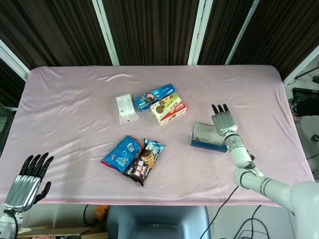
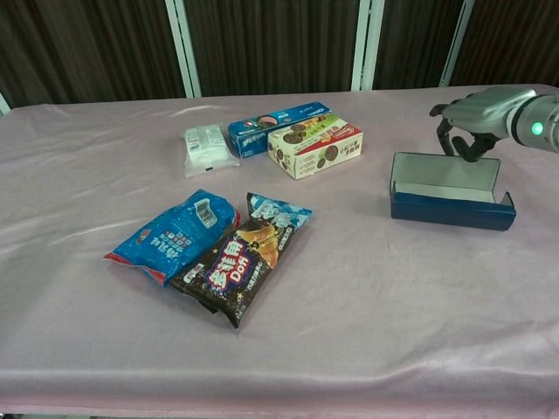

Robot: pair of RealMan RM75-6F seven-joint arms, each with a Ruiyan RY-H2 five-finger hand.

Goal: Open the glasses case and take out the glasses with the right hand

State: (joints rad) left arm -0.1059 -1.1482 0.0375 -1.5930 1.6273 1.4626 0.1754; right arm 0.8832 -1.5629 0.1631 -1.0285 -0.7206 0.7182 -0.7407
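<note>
The dark blue glasses case (image 2: 451, 209) lies at the right of the pink table (image 2: 349, 314) with its lid (image 2: 444, 168) raised, grey lining facing me. No glasses show inside from either view. My right hand (image 2: 476, 118) hovers just behind the lid, fingers curved down to its upper edge, gripping nothing that I can see. From the head view the case (image 1: 206, 145) lies left of the right hand (image 1: 223, 121). My left hand (image 1: 27, 181) hangs off the table's near left corner, fingers spread and empty.
Near the table's middle are a blue biscuit box (image 2: 278, 127), a green and red biscuit box (image 2: 315, 148) and a white packet (image 2: 206, 147). Closer to me lie a blue snack bag (image 2: 175, 234) and a dark snack bag (image 2: 243, 257).
</note>
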